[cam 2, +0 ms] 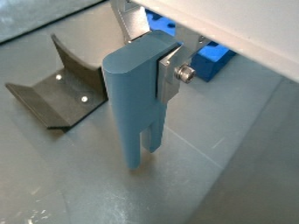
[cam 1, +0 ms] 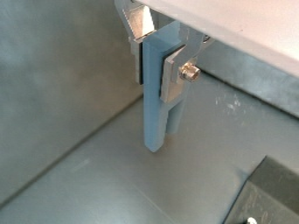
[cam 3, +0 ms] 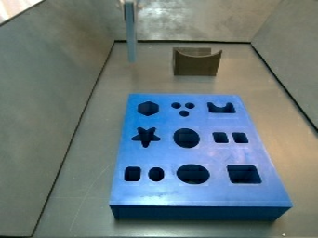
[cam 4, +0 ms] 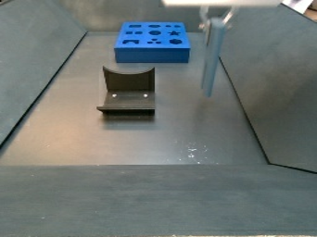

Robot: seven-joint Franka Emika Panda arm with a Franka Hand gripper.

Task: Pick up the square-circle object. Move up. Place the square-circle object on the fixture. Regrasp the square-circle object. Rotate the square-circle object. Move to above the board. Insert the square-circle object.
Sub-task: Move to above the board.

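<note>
A: Any readable writing? None. In a side view, left to right: fixture, then the gripper at the top edge, closed on the upright square-circle object.

B: The board lies far behind (its holes show plainly). The peg hangs clear of the grey floor.

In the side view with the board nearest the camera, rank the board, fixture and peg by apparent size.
1. Board, by far.
2. Fixture.
3. Peg, held upright in the gripper; thinnest, though about as tall as the fixture is wide, and both sit farther back.
</note>
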